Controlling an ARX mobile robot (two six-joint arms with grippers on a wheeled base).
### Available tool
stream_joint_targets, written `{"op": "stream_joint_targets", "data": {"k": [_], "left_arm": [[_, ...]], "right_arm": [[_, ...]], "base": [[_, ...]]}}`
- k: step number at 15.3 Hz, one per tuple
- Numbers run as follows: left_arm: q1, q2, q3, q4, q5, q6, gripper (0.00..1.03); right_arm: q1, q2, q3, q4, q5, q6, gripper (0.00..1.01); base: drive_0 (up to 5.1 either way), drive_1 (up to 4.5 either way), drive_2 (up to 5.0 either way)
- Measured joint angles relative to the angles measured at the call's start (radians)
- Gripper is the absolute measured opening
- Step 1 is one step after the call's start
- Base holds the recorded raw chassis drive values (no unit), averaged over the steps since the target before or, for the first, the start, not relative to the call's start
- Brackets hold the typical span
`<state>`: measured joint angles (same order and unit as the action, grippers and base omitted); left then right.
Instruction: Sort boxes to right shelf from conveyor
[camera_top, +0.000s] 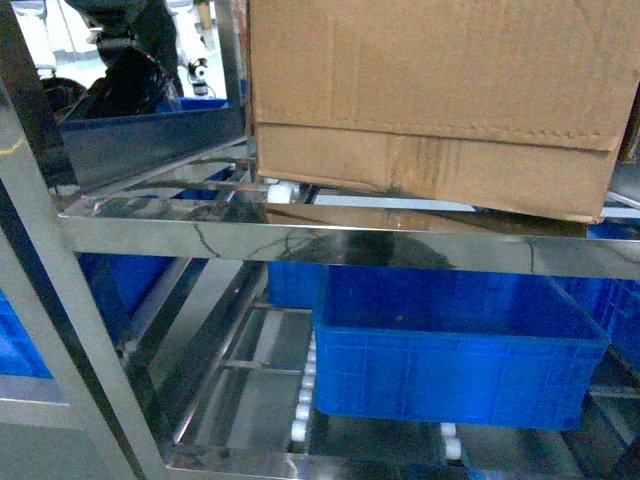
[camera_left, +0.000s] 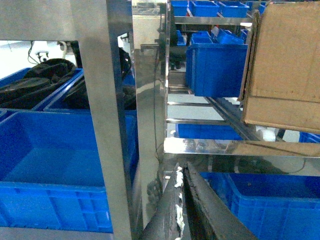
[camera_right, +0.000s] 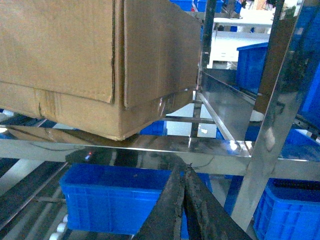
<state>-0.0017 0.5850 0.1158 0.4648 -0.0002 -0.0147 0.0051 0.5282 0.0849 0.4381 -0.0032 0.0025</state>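
Note:
One brown cardboard box (camera_top: 430, 90) rests on the upper tier of the steel shelf (camera_top: 300, 240), its lower edge at the front rail. From the left wrist the box (camera_left: 285, 65) stands at the upper right above the rail of the shelf (camera_left: 240, 147). My left gripper (camera_left: 181, 172) sits below that rail and left of the box, shut with nothing held. From the right wrist the box (camera_right: 100, 60) fills the upper left, its near corner over the rail of the shelf (camera_right: 150, 147). My right gripper (camera_right: 184, 172) is just below the rail, shut and empty. The conveyor is out of view.
A blue crate (camera_top: 450, 370) sits on the lower tier under the box, beside white rollers (camera_top: 303, 400). More blue crates (camera_left: 50, 165) stand left of a steel upright (camera_left: 107, 120). Another upright (camera_right: 270, 115) rises right of the right gripper, with a crate (camera_right: 290, 215) beyond.

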Motion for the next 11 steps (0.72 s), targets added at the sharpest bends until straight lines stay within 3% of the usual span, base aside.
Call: {"op": "stream_joint_targets", "data": {"k": [11], "left_arm": [[0.0, -0.297, -0.101, -0.171, 0.0, 0.0, 0.02]], "right_arm": [[0.0, -0.282, -0.071, -0.191, 0.0, 0.0, 0.02]], "base": [[0.0, 0.0, 0.0]]}}
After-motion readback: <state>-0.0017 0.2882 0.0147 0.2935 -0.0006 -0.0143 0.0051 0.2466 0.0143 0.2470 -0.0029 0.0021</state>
